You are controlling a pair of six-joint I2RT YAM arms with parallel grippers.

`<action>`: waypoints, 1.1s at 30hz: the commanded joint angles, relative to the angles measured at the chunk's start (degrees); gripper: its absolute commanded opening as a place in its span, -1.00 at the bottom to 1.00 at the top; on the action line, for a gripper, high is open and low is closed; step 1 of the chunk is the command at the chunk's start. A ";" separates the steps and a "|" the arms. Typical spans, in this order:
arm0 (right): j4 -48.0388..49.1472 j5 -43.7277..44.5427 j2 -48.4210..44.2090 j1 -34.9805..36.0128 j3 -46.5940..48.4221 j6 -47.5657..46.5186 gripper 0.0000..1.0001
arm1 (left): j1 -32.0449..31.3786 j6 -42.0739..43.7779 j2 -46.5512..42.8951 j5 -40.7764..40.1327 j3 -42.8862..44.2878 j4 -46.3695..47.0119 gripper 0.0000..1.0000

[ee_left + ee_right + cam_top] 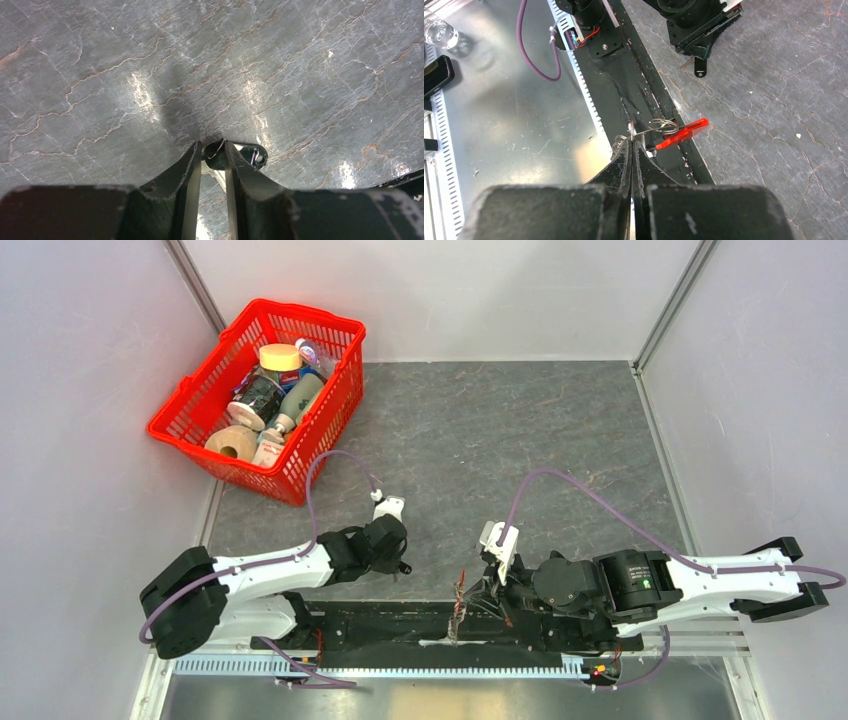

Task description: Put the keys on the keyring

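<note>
Closing around item one, a small metal key with a dark black head, was the left gripper. Its fingers were drawn to a narrow slit around one end of the key, and the black head stuck out to one side, low over the grey veined table top. Whether the key touched that surface could not be told. Item two was a keyring of silvery wire loops carrying a flat bright red tag. It sat pinched between the closed tips of the right gripper. The loops and tag jutted past those tips above the black base strip at the table's near edge, between the two arms. Key and keyring were apart, with the left gripper standing near, over the grey surface. Item three, a red plastic mesh basket filled with assorted containers, stood at the far left corner, well apart from both arms.
</note>
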 commanded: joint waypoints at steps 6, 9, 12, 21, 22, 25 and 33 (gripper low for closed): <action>3.70 0.26 -1.17 0.34 -0.40 0.97 -1.00 | 0.14 2.10 0.02 -1.81 1.93 1.47 -0.74; 3.71 0.39 -1.18 0.40 -0.48 1.02 -1.00 | 0.08 2.49 -0.86 -1.67 1.82 1.14 -0.95; 3.62 0.12 -1.11 0.42 -0.49 1.25 -1.00 | 0.07 3.44 -2.51 -0.28 1.91 0.96 -0.96; 1.76 -2.58 -1.00 0.38 0.92 0.84 -1.00 | 0.02 6.83 -13.31 9.36 3.57 -0.03 -0.95; 1.25 -2.96 -0.84 0.40 1.43 0.55 -1.00 | 0.13 7.32 -14.54 11.02 4.06 -0.46 -0.95; -0.45 -3.77 -0.33 0.34 2.90 -0.44 -1.00 | 0.04 9.12 -17.47 16.04 5.51 -1.29 -0.96; -6.06 -5.34 -0.08 0.39 8.04 -3.20 -1.00 | 0.04 13.27 -25.16 32.40 9.87 -3.19 -0.96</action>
